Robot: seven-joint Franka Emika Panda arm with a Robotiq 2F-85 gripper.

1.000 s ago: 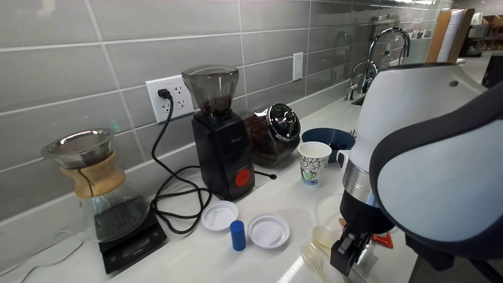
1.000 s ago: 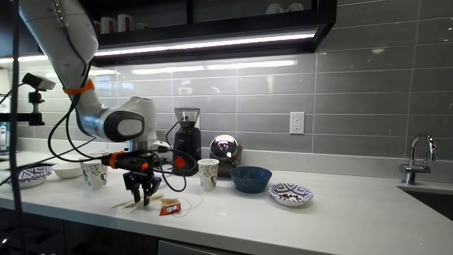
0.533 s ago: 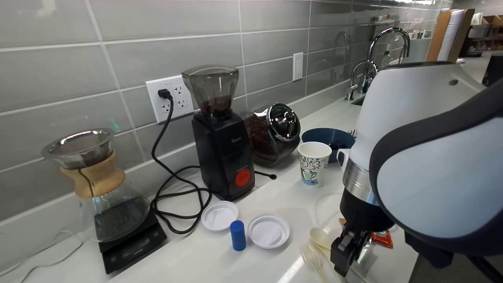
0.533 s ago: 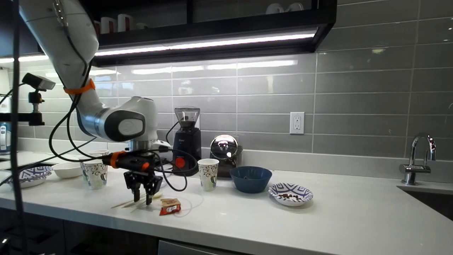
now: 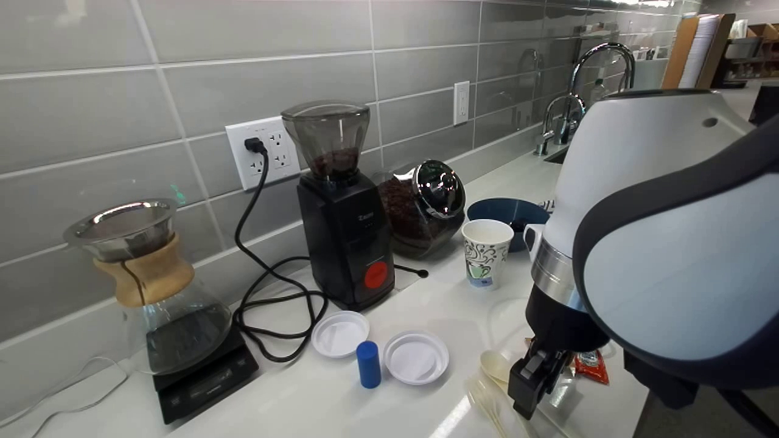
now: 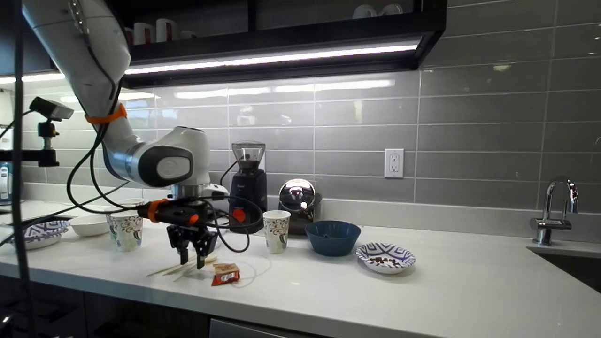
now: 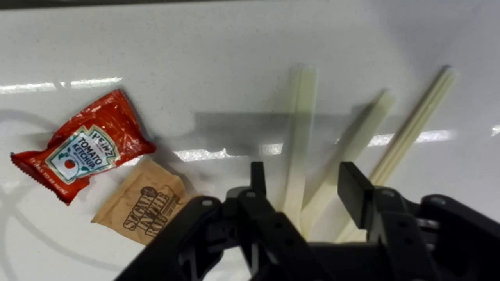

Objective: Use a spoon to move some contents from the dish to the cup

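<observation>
The cream plastic spoon (image 5: 493, 365) lies on the counter beside a fork (image 5: 483, 396), its handle partly hidden by the gripper. My gripper (image 6: 192, 264) is open and low over the utensils. In the wrist view the open gripper (image 7: 300, 175) has pale handles (image 7: 301, 117) below and between its fingers; which one is the spoon's I cannot tell. The cup (image 6: 276, 230), white with a swirl pattern, stands upright near the grinder; it also shows in an exterior view (image 5: 486, 255). The dish (image 6: 386, 269), white with a blue pattern, holds brown bits, right of the blue bowl.
A blue bowl (image 6: 333, 243) stands between cup and dish. Ketchup (image 7: 90, 146) and sugar (image 7: 146, 203) packets lie beside the utensils. A black grinder (image 5: 344, 237), white lids (image 5: 416, 358) and a blue cap (image 5: 368, 365) stand nearby. More cups (image 6: 127, 232) stand behind the arm.
The gripper's fingers stand wider apart than one second ago, and it has risen slightly. The spoon's bowl has shifted a little. Cup and dish have not moved.
</observation>
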